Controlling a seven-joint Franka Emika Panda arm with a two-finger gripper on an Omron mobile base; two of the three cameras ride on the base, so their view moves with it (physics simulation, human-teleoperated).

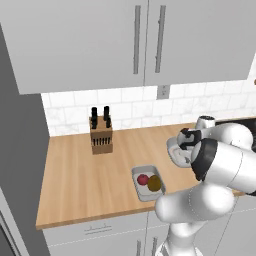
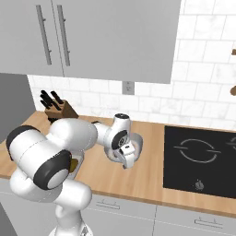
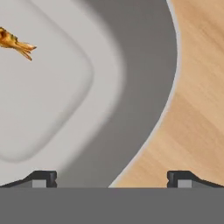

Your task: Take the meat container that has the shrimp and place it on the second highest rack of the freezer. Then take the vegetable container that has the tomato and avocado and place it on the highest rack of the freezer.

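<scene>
Grey meat container (image 3: 131, 87) directly under the gripper (image 3: 111, 177), rim curving between the two fingertips (image 3: 41, 178), one tip over the container, the other over the wooden counter (image 3: 197, 109). Fingers spread wide, nothing between them, no contact visible. Shrimp (image 3: 15, 43) orange and thin, on the pale inner floor near the left edge of the hand view, partly cut off by the frame.

Same container in the right base view (image 2: 136, 144), mostly hidden behind the wrist and gripper (image 2: 125, 159); just a grey rim showing, contents not visible. In the left base view, container (image 1: 175, 150) largely visible beside the dark wrist, gripper hidden by the arm's own forearm and elbow.

Vegetable container (image 1: 146, 182) well apart from the first, near the counter's front edge, with tomato (image 1: 143, 179) and avocado (image 1: 154, 183) side by side, touching or nearly so; lower right corner covered by the white arm. In the right base view, only a small olive patch of it beside the elbow, hard to make out.

Knife block (image 1: 101, 134) upright at the back near the tiled wall. Black cooktop (image 2: 198, 161) to the right, cut off at the frame edge. Tall grey panel (image 1: 17, 165) at far left, too cropped to identify.
</scene>
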